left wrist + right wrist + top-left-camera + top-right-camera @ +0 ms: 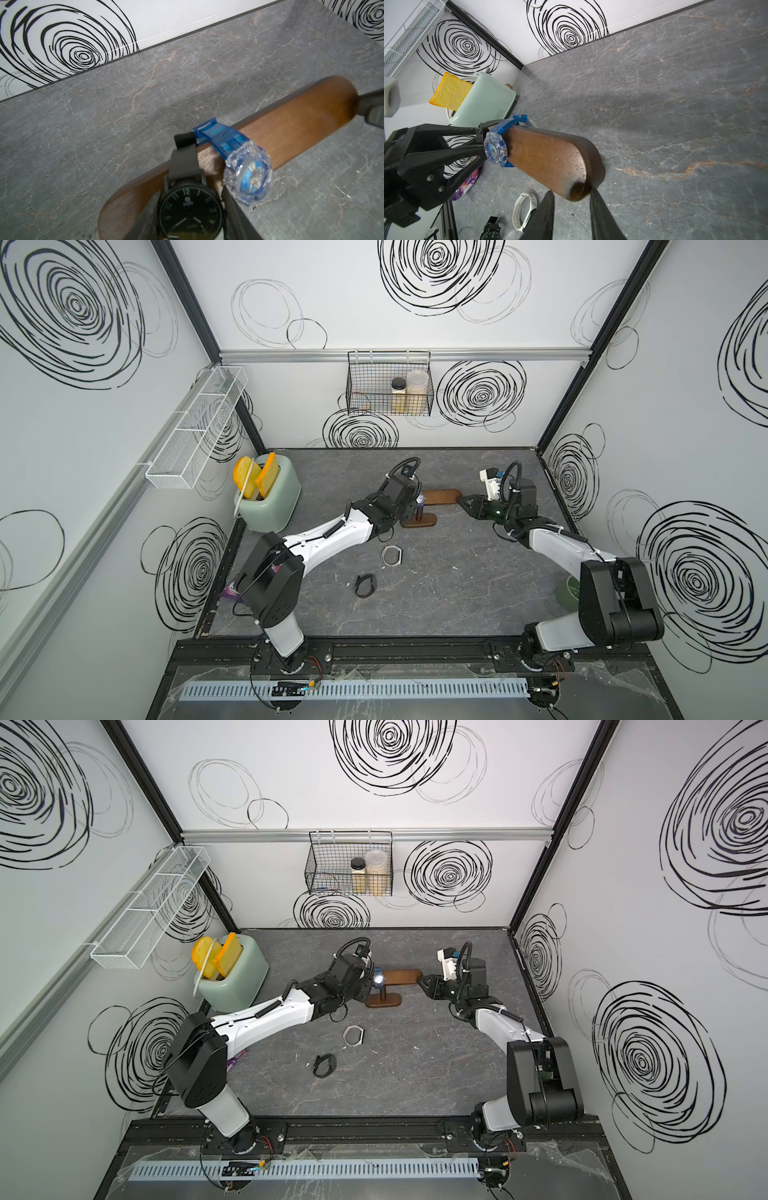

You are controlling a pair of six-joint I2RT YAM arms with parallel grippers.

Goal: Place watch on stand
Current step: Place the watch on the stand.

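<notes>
Currently, the left end effector (191, 197) is closed partway on the black watch (190, 209). Its two fingers press the sides of the dark, green-numbered dial. The watch face lies on the near, rounded end of the bar of the stand (442, 497), and its strap runs across the wood to the bar's far edge. Whether the strap goes all the way around the bar cannot be told.

Just beside it, further along the bar, sits the blue watch (248, 176). Its clear case tilts over the bar's edge and its blue strap goes over the top. In both top views the stand is upright near the middle back of the grey marbled surface (457, 593), with its oval base under the left arm's wrist.

The right end effector (572, 193) is narrowed onto the opposite tip of the bar, with one finger touching each side of the rounded end.

Closer to the front of the surface, well apart from the stand, lie a white band (392, 556) and a second black watch (364, 585).
</notes>
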